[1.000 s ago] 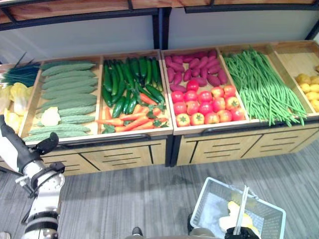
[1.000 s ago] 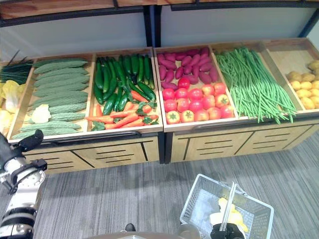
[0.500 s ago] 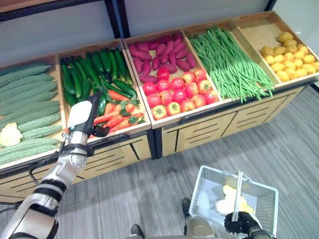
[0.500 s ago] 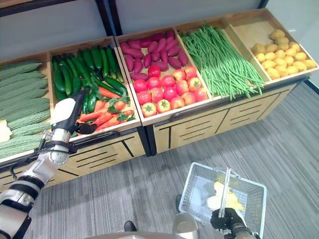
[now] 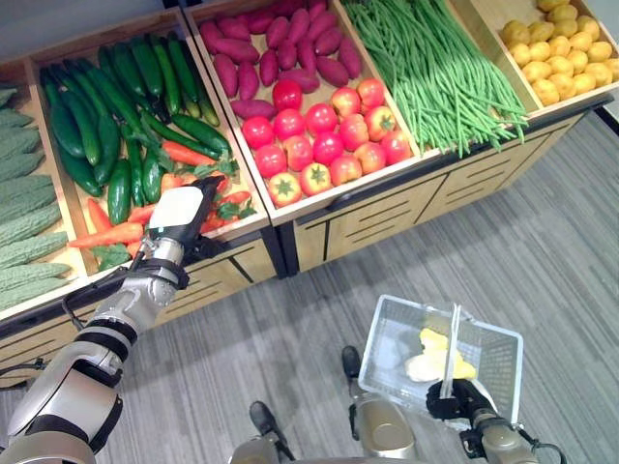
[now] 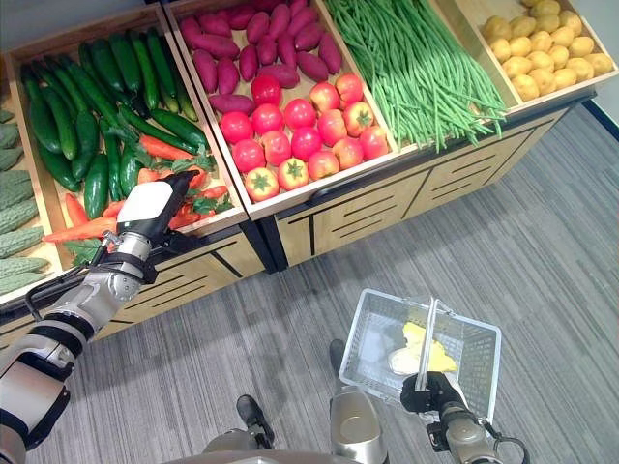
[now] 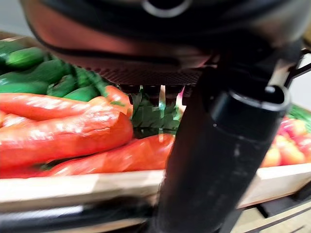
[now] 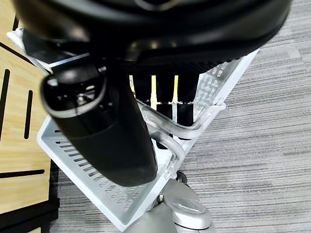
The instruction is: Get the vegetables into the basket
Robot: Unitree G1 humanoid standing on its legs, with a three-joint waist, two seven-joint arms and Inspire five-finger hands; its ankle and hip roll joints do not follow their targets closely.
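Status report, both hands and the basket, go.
Left hand over the carrots at the bin's front edge, grasp not visible. Right hand shut on the basket handle, basket beside the stand with yellow produce inside. Nothing in the way.

Floor: we stand on grey carpet (image 5: pixel 542 242) with fine stripes, running from the stand to our near side.
Furniture: we face a long wooden produce stand (image 5: pixel 387 208), split into slanted bins, with slotted light-wood panels along its front.
Wall: we see a pale strip (image 5: pixel 58 24) beyond the far bins.
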